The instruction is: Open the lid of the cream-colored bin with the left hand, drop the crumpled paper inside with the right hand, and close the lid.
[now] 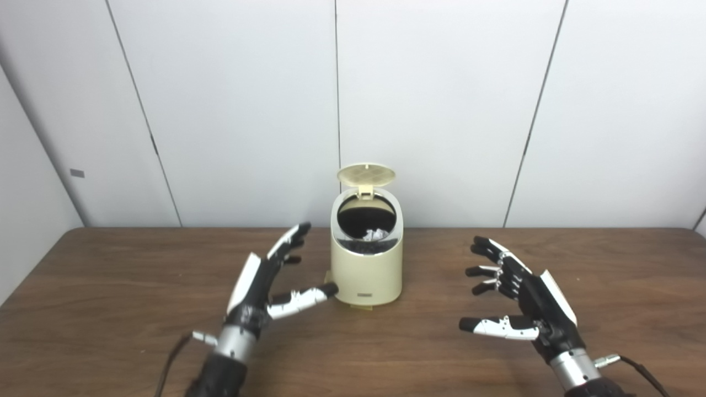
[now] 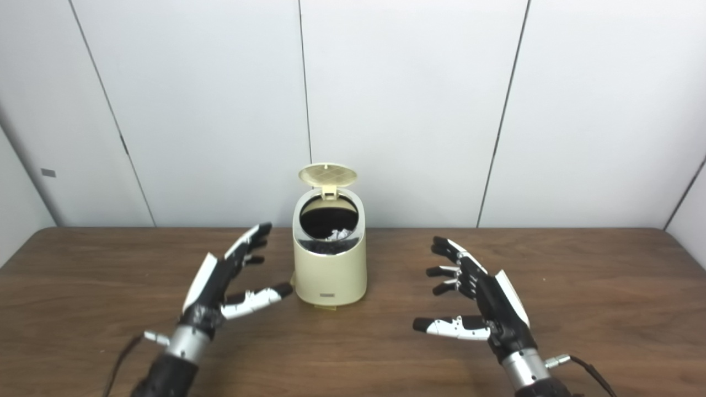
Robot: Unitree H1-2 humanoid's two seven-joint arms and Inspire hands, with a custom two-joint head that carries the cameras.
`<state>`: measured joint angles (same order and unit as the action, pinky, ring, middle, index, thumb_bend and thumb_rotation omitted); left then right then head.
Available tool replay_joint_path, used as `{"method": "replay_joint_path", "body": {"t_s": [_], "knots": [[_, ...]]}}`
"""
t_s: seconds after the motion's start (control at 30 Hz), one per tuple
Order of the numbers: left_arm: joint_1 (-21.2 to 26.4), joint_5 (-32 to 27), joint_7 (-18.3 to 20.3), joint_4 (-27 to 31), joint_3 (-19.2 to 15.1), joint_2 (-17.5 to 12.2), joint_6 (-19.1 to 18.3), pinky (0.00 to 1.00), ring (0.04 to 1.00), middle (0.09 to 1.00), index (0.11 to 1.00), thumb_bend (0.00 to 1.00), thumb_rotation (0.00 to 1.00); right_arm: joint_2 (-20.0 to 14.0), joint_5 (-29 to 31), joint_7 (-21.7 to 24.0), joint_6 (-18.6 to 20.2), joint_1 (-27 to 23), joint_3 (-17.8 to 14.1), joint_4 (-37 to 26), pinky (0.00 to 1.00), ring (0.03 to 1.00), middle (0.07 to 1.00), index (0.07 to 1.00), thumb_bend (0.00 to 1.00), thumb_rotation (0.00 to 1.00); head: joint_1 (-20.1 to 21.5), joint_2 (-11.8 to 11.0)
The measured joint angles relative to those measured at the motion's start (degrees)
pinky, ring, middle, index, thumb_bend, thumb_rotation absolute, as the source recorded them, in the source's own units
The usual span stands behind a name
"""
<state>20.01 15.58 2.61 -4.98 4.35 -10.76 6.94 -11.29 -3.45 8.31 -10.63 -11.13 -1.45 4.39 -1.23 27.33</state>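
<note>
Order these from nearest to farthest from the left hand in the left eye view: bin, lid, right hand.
1. Bin: just right of the left hand.
2. Lid: raised open above the bin's back.
3. Right hand: far side, beyond the bin.

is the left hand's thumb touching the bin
Cannot tell. In both views the left hand's thumb tip ends right at the lower left edge of the bin, with no plain gap or contact visible.

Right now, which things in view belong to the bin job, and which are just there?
Job things:
cream bin
lid, standing open
crumpled paper, inside the bin
left hand, open
right hand, open

Just there:
table
wall panels
</note>
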Motion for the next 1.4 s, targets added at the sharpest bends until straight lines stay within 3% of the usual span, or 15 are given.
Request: {"method": "replay_joint_path", "body": {"t_s": [0.1,0.27,0.47,0.67,0.97,1.1,1.23,1.4], "knots": [[5.99,-0.08,1.93,0.81,-0.13,-1.52,-2.36,0.77,0.943,0.976,0.979,1.00,0.45,0.52,0.00,-0.01,-0.53,0.00,0.08,0.38,0.55,0.710,0.866,0.870,0.87,0.14,-0.09,-0.18],[12.79,1.26,4.94,0.89,1.52,-2.05,-7.22,0.89,0.991,0.994,0.997,1.00,0.45,0.72,-0.21,-0.09,-0.97,0.01,0.23,0.48,0.55,0.702,0.863,0.862,0.88,0.13,0.00,-0.18],[17.58,3.87,5.45,-1.28,2.76,-2.40,-10.05,0.82,0.982,0.998,0.992,1.00,0.47,0.83,-0.75,-0.73,-0.96,0.21,0.38,0.47,0.54,0.694,0.862,0.862,0.88,0.12,0.44,-0.18],[21.98,5.67,5.87,-3.69,4.46,-2.70,-10.07,0.82,0.973,0.991,0.985,1.00,0.47,1.07,-1.51,-1.09,-0.96,0.26,0.78,0.40,0.55,0.691,0.857,0.859,0.88,0.16,0.88,0.00],[23.24,7.02,9.21,-5.74,8.48,-4.39,-7.90,0.87,0.953,0.931,0.902,1.00,0.58,1.62,-1.54,-1.47,-0.95,0.47,0.80,0.41,0.54,0.680,0.852,0.851,0.88,0.18,1.41,0.17],[23.67,9.77,11.24,-6.02,10.56,-6.40,-7.73,0.80,0.922,0.882,0.841,1.00,0.64,1.76,-2.28,-1.47,-0.93,0.68,1.00,0.28,0.53,0.673,0.850,0.846,0.86,0.20,1.58,0.26],[23.95,12.30,12.93,-5.66,11.72,-7.87,-7.79,0.86,0.953,0.856,0.793,0.98,0.64,1.78,-2.52,-1.47,-0.88,0.84,1.14,0.04,0.53,0.669,0.846,0.839,0.86,0.21,1.58,0.35],[23.93,14.62,13.74,-4.67,12.64,-8.39,-7.49,0.90,0.998,0.882,0.829,0.98,0.65,1.66,-2.26,-1.27,-0.52,0.94,1.29,-0.30,0.53,0.673,0.834,0.827,0.84,0.18,1.93,0.53]]}}
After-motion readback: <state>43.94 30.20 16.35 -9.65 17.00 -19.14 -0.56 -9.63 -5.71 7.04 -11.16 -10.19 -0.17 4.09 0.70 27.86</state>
